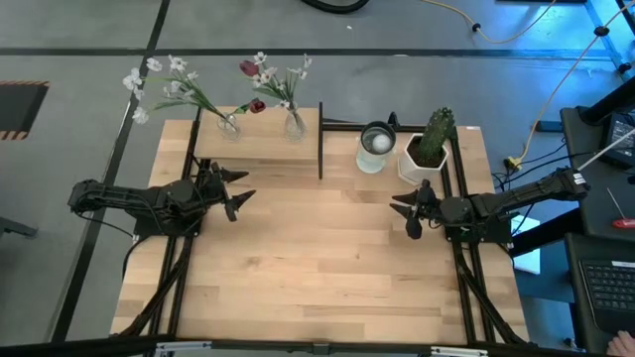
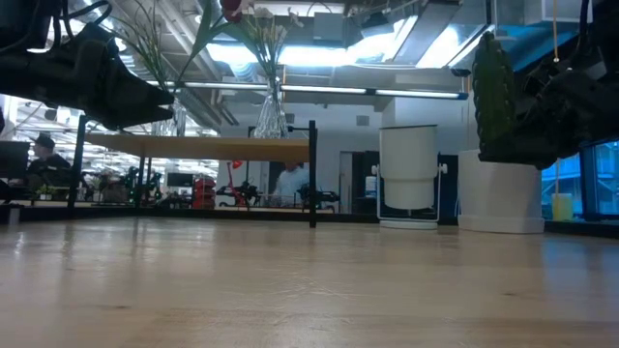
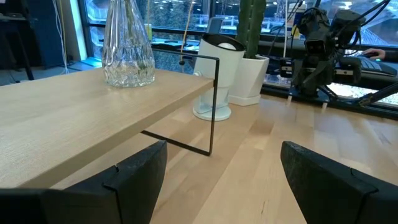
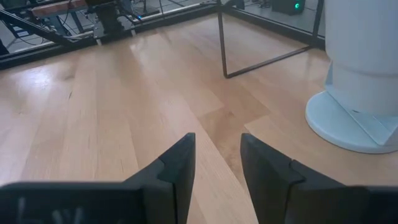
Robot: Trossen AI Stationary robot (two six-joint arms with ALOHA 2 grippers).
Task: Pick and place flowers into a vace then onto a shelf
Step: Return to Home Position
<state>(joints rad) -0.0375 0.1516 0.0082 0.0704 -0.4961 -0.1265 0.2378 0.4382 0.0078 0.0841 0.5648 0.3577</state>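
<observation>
Two clear glass vases (image 1: pixel 230 126) (image 1: pixel 295 124) stand on the raised light-wood shelf (image 1: pixel 258 139) at the table's far left. Each holds flowers: white blossoms and a dark red tulip head. In the left wrist view one vase (image 3: pixel 127 43) stands on the shelf top (image 3: pixel 93 118). My left gripper (image 1: pixel 241 188) (image 3: pixel 224 180) hovers open just in front of the shelf's near edge. My right gripper (image 1: pixel 402 216) (image 4: pixel 217 155) hovers open with a narrow gap over the table, near the white container.
A white cylindrical container (image 1: pixel 376 147) (image 4: pixel 360 68) and a green cactus in a white pot (image 1: pixel 432 149) stand at the far right. The shelf's black metal posts (image 1: pixel 320 139) (image 4: pixel 222 43) rise beside them. Bare tabletop (image 1: pixel 317 258) lies between and in front of the arms.
</observation>
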